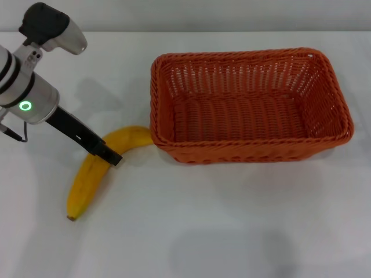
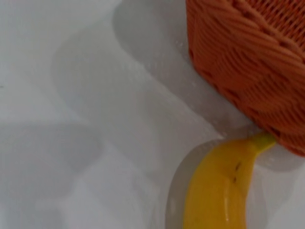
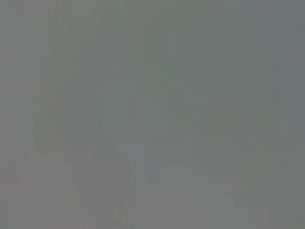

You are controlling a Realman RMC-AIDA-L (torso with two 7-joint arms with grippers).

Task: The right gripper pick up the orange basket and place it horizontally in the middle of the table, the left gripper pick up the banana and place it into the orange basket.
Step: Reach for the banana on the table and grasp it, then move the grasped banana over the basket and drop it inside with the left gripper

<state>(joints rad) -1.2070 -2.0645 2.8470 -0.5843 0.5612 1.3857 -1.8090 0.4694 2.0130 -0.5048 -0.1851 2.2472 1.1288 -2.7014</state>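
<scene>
banana (image 1: 93,174) long axis diagonal, stem touching orange basket (image 1: 249,147) | left end effector (image 1: 110,155) on it

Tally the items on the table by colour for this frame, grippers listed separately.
Orange: 1, the orange basket, empty, lying lengthwise on the table
Yellow: 1, the banana, outside the basket, stem end at its wall
Grippers in view: 1, the left gripper, down at the banana
Total: 2 items, 1 gripper

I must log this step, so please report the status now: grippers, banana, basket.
Left gripper down at banana on the table. Right gripper not in view. Basket empty, banana's stem end touching it.
</scene>
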